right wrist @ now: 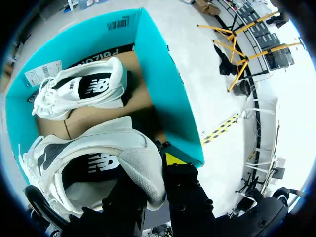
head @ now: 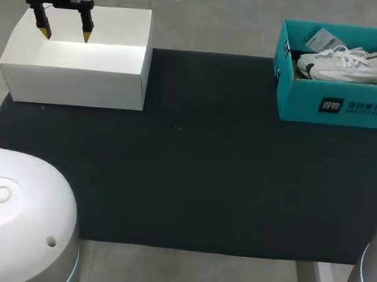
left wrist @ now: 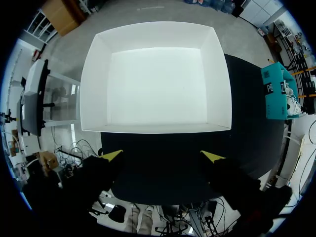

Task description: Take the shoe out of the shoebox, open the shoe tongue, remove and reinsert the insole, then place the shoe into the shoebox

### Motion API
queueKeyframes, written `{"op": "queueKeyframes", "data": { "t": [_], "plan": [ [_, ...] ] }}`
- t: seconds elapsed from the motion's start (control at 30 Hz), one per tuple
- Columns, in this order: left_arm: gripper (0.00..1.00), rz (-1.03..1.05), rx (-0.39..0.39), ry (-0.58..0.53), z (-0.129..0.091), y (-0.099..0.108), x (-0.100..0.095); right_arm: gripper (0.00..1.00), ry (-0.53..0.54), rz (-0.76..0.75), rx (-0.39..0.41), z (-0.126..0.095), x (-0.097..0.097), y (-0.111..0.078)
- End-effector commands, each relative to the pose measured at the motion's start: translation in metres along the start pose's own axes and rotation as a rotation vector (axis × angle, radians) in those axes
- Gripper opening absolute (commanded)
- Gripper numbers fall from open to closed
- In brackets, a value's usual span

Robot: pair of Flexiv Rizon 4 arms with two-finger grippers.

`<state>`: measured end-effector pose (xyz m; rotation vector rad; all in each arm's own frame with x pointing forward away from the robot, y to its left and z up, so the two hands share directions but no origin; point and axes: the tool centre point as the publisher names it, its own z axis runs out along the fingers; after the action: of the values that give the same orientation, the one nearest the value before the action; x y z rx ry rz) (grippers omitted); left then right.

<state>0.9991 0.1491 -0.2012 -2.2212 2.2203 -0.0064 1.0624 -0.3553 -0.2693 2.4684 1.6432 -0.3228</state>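
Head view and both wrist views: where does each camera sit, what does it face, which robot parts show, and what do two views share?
Head view: above and behind, looking down on the table; left gripper shows.
Left wrist view: on left wrist, facing into the white box; left gripper open.
Right wrist view: on right wrist, facing into the shoebox; right gripper by a shoe.
Shared: shoebox, all three.

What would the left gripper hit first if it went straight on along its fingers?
The white box: the open left gripper points down into its open top, so it would likely meet the bare floor inside, near the front wall. Depth is unclear.
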Motion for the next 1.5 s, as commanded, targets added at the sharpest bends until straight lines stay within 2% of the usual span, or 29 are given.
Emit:
{"op": "queueKeyframes", "data": {
  "t": [0.03, 0.23, 0.37, 0.57, 0.77, 1.07, 1.2, 1.5],
  "plan": [
    [1.00, 0.000, -0.001, -0.001, 0.000, 0.000, 0.000, 0.00, 0.013, 0.023, -0.043, -0.054, -0.009, -0.026],
    [1.00, 0.000, -0.001, -0.001, 0.000, 0.000, 0.000, 0.00, 0.003, 0.047, -0.068, -0.099, -0.013, -0.044],
    [1.00, 0.000, -0.001, -0.001, 0.000, 0.000, 0.000, 0.00, -0.026, 0.053, -0.076, -0.121, -0.013, -0.055],
    [1.00, 0.000, -0.001, -0.001, 0.000, 0.000, 0.000, 0.00, 0.002, 0.062, -0.065, -0.137, -0.008, -0.079],
    [1.00, 0.000, -0.001, -0.001, 0.000, 0.000, 0.000, 0.00, -0.012, 0.037, -0.089, -0.146, 0.004, -0.116],
    [1.00, 0.000, -0.001, -0.001, 0.000, 0.000, 0.000, 0.00, 0.006, 0.014, -0.097, -0.149, 0.042, -0.184],
    [1.00, 0.000, -0.001, -0.001, 0.000, 0.000, 0.000, 0.00, -0.016, 0.028, -0.105, -0.152, 0.063, -0.206],
    [1.00, 0.000, -0.001, -0.001, 0.000, 0.000, 0.000, 0.00, -0.053, 0.043, -0.122, -0.177, 0.099, -0.255]
  ]
}}
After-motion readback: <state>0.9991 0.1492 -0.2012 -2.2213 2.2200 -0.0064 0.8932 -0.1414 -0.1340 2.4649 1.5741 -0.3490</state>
